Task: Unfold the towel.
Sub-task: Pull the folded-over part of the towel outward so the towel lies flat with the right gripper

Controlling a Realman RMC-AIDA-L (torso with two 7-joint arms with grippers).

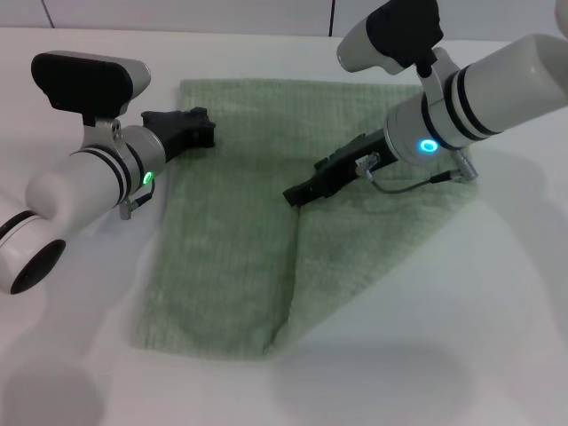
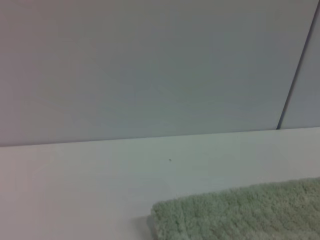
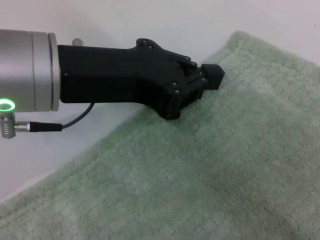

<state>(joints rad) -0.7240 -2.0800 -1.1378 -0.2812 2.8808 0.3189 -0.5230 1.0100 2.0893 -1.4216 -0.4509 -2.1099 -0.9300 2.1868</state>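
The near hem of the towel (image 1: pixel 213 342) lies closest, the pale green cloth spread flat on the white tabletop (image 1: pixel 426 373) from the near middle toward the far edge, with its right-hand part folded over in a slanting flap. The right gripper (image 1: pixel 297 193) sits low over the middle of the cloth at the top of that fold line, though I cannot tell whether any cloth is between its jaws. The left gripper (image 1: pixel 200 124) hangs at the towel's far left corner, jaws narrow and holding nothing.
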